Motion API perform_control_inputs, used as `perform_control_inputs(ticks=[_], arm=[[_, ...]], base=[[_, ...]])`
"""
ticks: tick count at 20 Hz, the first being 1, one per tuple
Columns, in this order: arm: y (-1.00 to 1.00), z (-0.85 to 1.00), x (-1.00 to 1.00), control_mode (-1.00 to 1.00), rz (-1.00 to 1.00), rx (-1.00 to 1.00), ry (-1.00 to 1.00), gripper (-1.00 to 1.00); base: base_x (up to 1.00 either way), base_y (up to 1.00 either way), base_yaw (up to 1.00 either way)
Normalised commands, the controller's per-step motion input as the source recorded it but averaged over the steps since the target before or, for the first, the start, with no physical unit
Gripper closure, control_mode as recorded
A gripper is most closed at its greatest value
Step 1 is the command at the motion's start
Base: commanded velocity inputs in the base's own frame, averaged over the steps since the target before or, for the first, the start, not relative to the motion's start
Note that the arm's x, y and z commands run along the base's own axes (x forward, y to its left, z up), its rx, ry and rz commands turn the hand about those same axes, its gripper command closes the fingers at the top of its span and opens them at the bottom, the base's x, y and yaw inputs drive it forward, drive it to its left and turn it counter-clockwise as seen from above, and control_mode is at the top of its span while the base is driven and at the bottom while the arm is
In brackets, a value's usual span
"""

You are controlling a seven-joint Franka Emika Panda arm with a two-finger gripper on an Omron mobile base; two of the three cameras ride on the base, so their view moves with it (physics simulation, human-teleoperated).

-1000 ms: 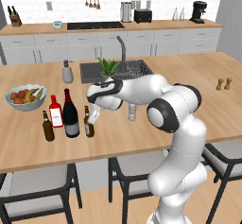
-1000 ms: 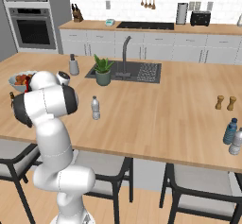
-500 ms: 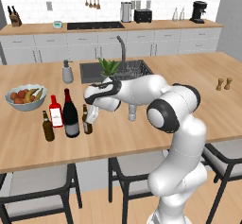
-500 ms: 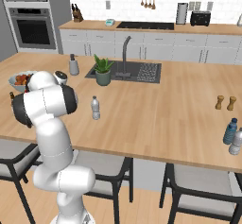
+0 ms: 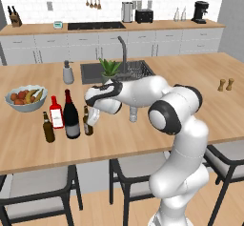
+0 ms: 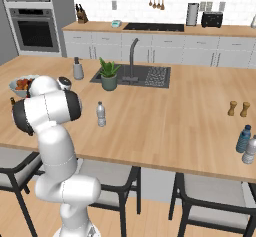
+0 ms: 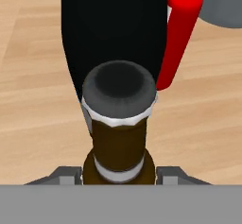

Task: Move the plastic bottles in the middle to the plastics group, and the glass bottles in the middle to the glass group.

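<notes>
The gripper reaches down over the small brown beer bottle, which stands upright on the wooden counter just beside the tall wine bottle. Its jaws flank the bottle's body; whether they pinch it is unclear. The clear water bottle stands apart mid-counter.

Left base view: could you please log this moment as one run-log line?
claw: around small beer bottle | bottle: upright on counter, beside wine bottle | water bottle: mid-counter
</notes>
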Motion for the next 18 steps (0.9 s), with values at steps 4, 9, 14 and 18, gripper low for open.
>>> perform_control_inputs(ticks=[4,9,14,18], arm=[[0.0,0.0,0.0,-1.0,0.0,0.0,0.0,-1.0],[0.0,0.0,0.0,-1.0,0.0,0.0,0.0,-1.0],[-0.08,0.16,-0.08,-1.0,0.0,0.0,0.04,-1.0],[-0.23,0.4,-0.38,-1.0,0.0,0.0,0.06,-1.0]], base=[[0.0,0.0,0.0],[0.0,0.0,0.0],[0.0,0.0,0.0],[0.0,0.0,0.0]])
